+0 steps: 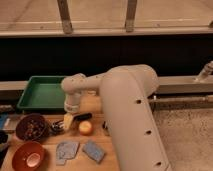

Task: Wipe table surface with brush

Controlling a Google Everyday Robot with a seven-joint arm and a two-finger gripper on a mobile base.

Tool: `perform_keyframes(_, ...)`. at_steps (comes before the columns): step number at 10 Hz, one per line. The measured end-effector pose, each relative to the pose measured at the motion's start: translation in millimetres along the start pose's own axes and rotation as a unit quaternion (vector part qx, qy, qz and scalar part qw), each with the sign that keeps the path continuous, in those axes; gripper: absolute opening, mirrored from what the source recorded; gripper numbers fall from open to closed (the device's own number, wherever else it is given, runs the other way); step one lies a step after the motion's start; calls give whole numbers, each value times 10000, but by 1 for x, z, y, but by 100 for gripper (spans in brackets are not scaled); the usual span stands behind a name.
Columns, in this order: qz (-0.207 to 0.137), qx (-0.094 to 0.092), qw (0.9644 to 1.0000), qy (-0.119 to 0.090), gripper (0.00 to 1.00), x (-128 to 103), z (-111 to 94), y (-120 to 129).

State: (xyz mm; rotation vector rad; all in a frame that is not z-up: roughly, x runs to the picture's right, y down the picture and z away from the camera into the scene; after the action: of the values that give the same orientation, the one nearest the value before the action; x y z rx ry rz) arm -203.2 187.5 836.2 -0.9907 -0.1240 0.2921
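The table surface (49, 142) is the largest thing, a wooden top that is crowded at its near-left part; the robot's white arm (130, 115) reaches over it from the right and hides much of that side; the green tray (42, 94) lies at the far-left edge; a dark bowl (31, 127) and a red bowl (28, 156) stand at the left, with a grey-blue pad (66, 150) and a second pad (94, 150) in front; an orange fruit (85, 128) lies just beside the brush (67, 121), a black-handled utensil, which rests on the wood directly under the gripper (71, 111); the gripper hangs just above it, its pincer wide and holding nothing. The danger, I think, is the crowding: descending fingers may catch the utensil or push the fruit so that it rolls; a grip on the black handle may slip. Open room for wiping is small: a bare strip between tray and brush, and some wood near the front edge; wide strokes would hit the bowls or sweep things over the edge.
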Motion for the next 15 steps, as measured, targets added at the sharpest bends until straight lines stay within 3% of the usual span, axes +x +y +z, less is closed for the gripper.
perform_keyframes(3,-1,-12,9999,-102,78,4,2,1)
perform_keyframes(11,53,252,9996,-147,2,11,-18,3)
perform_keyframes(15,229,429,9986,-209,0,25,-32,-5)
